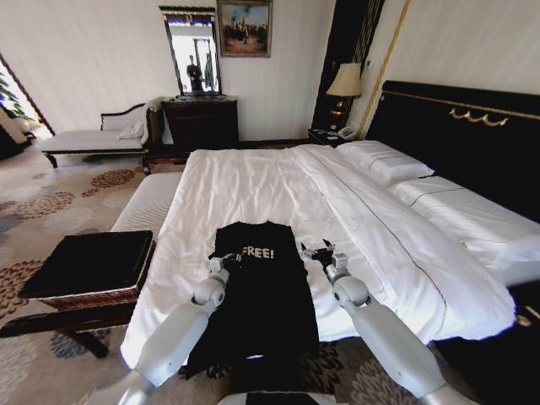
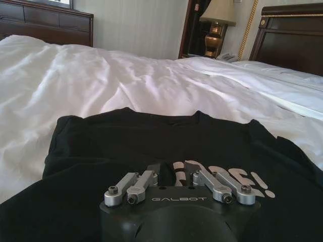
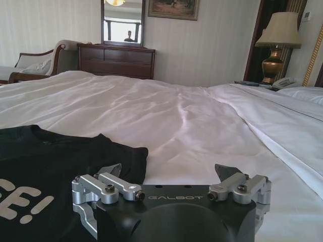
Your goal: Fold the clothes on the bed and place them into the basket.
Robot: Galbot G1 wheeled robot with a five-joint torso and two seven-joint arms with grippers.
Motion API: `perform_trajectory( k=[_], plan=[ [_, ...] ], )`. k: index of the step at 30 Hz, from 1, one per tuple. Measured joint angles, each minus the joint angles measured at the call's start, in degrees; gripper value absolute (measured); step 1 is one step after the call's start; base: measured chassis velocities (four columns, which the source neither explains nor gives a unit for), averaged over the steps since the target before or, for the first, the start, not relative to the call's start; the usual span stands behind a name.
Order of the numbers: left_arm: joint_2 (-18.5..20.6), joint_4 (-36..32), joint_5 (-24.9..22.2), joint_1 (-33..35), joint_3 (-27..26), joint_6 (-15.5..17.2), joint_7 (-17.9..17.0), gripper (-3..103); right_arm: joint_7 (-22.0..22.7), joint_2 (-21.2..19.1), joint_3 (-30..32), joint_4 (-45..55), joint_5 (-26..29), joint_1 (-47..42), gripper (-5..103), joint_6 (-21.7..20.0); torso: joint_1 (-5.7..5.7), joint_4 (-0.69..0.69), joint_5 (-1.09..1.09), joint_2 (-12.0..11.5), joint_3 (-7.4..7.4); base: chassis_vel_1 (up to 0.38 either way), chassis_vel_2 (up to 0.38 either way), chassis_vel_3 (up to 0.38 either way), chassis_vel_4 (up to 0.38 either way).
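The left pincer hovers low over the T-shirt's left side, beside the lettering; in its wrist view the linkages are folded inward and the fingertips stand slightly apart against the black cloth, so I judge it partly open, holding nothing. The right pincer hangs just off the shirt's right edge, over white duvet. Its fingers stand wide apart, open, with the sleeve just beside the nearer one.

The shirt should handle as light, limp fabric. It will drape and sag from any single hold, and a pinch may drag it across the smooth duvet or catch the sheet beneath. The sensible holds look like the outer edges by the shoulders or sleeves, one per pincer, taken as a thin fold of cloth only.

It is a black short-sleeved T-shirt with white "FREE!" on the chest, lying face up and flat on the near end of the bed, collar towards the dresser, hem hanging over the edge towards the robot. The sides already look narrowed. The basket, wicker with black lining, stands well off to the left on a low wooden stand.
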Motion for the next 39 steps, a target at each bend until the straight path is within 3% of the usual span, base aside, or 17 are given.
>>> perform_trajectory(
  k=[3,6,9,10,15,19,26,39],
  plan=[
    [0.9,-2.12,-0.13,1.05,0.0,0.32,-1.07,43,0.02,0.25,-0.24,-0.07,0.17,-0.02,100,0.05,0.0,0.01,0.0,0.0,0.0,0.0,0.0,0.0,0.0],
    [1.61,-4.07,-0.14,2.11,-0.27,0.47,-2.2,49,0.08,0.48,-0.44,-0.18,0.44,-0.01,100,0.15,0.0,0.0,-0.01,0.0,0.0,0.0,0.0,0.0,0.0],
    [2.7,-7.52,-0.16,4.81,-2.93,0.37,-3.54,65,0.34,1.12,-0.73,-0.71,0.56,0.12,100,1.46,0.0,0.01,-0.01,0.0,0.0,0.0,0.0,0.0,0.0],
    [2.7,-7.52,-0.16,4.81,-2.93,0.37,-3.54,65,0.34,1.12,-0.73,-0.71,0.56,0.12,100,1.46,0.0,0.01,-0.01,0.0,0.0,0.0,0.0,0.0,0.0],
    [4.08,-12.14,-1.09,9.89,-11.36,0.16,-3.99,86,-0.62,1.73,-0.4,-1.8,-0.52,-0.69,100,3.49,0.0,0.02,-0.01,0.0,0.0,0.0,0.0,0.0,0.0],
    [4.66,-14.63,-1.95,12.52,-16.62,0.16,-3.97,97,-1.17,2.58,0.04,-2.45,-0.41,-1.48,100,4.89,-0.01,0.01,-0.01,0.0,0.0,0.0,0.0,0.0,0.0],
    [5.72,-16.12,-3.69,14.32,-20.87,0.16,-3.82,100,-1.12,3.43,0.07,-2.43,-0.09,-1.99,100,5.01,-0.01,0.02,-0.01,0.0,0.0,-0.006,0.004,0.006,-0.009],
    [5.24,-15.64,-5.08,15.49,-21.87,0.4,-3.27,100,-0.15,2.86,-0.71,-2.63,1.0,-0.71,100,3.42,0.08,0.01,0.0,-0.04,0.02,-0.097,0.088,0.087,-0.093]
  ],
)
